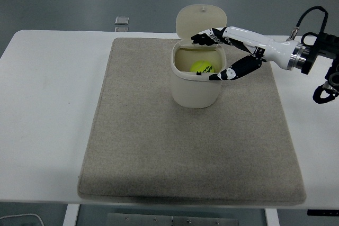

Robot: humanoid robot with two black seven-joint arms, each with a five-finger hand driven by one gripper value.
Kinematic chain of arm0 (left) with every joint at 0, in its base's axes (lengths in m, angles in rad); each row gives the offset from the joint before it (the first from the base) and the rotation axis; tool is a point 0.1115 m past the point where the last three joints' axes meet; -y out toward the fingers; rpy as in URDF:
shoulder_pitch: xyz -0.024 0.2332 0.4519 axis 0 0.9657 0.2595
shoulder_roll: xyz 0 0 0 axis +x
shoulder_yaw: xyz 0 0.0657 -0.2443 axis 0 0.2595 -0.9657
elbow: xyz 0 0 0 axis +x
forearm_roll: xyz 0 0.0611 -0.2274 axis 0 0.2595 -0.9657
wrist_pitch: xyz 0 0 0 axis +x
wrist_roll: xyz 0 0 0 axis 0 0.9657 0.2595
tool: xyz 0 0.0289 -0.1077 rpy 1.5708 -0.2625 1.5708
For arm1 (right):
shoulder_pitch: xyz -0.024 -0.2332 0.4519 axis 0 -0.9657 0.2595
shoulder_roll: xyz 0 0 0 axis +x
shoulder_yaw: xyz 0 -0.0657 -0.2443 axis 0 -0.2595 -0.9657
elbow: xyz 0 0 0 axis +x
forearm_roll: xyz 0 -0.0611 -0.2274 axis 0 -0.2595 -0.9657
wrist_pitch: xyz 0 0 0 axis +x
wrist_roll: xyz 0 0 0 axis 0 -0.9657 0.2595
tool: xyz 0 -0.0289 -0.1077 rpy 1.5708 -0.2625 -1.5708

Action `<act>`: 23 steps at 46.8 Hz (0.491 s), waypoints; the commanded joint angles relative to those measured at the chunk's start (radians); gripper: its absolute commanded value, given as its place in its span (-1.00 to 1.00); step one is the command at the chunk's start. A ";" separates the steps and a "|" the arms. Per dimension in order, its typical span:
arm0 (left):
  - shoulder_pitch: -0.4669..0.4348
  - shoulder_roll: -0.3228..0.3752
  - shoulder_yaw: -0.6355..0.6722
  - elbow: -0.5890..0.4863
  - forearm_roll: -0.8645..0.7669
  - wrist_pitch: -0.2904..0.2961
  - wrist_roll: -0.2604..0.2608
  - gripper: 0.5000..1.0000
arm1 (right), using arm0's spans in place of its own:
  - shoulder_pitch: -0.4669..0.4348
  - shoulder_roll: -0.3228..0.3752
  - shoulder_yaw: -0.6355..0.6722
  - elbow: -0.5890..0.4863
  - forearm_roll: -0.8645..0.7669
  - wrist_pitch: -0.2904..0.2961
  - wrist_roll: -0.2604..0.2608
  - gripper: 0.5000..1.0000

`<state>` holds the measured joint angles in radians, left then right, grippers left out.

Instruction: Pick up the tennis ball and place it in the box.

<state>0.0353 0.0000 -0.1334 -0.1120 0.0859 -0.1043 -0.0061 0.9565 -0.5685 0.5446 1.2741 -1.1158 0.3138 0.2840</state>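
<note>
The yellow-green tennis ball (202, 67) lies down inside the cream box (195, 89), a round tub with its hinged lid (201, 18) standing open at the back. My right hand (210, 56) hovers over the box's right rim, fingers spread and holding nothing; the upper fingers (204, 37) reach across the opening and the thumb sits near the front rim. The ball is partly hidden by the box wall. The left arm is out of the picture.
The box stands on a beige mat (159, 146) covering most of the white table (47, 104). A small grey object (122, 20) lies beyond the table's far edge. My right forearm (275, 51) crosses the mat's right side.
</note>
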 commanded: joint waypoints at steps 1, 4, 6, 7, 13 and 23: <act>0.000 0.000 0.000 0.000 0.000 0.000 0.000 0.97 | 0.001 -0.017 0.006 0.004 0.020 0.040 0.004 0.57; 0.000 0.000 0.000 0.000 0.000 0.000 0.000 0.97 | 0.001 -0.037 0.008 0.005 0.085 0.089 0.004 0.57; 0.000 0.000 0.000 0.000 0.000 0.000 0.000 0.97 | -0.001 -0.051 0.008 0.004 0.141 0.122 0.003 0.57; 0.000 0.000 0.000 0.000 0.000 0.000 0.000 0.97 | 0.001 -0.060 0.008 0.004 0.171 0.137 0.001 0.58; 0.000 0.000 0.000 0.000 0.000 0.000 0.000 0.97 | -0.002 -0.105 0.005 0.001 0.295 0.217 -0.006 0.58; 0.000 0.000 0.000 0.000 0.000 0.000 0.000 0.97 | -0.054 -0.143 0.014 -0.036 0.395 0.228 -0.006 0.58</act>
<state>0.0354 0.0000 -0.1334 -0.1120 0.0859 -0.1043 -0.0061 0.9155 -0.7080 0.5572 1.2548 -0.7582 0.5384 0.2775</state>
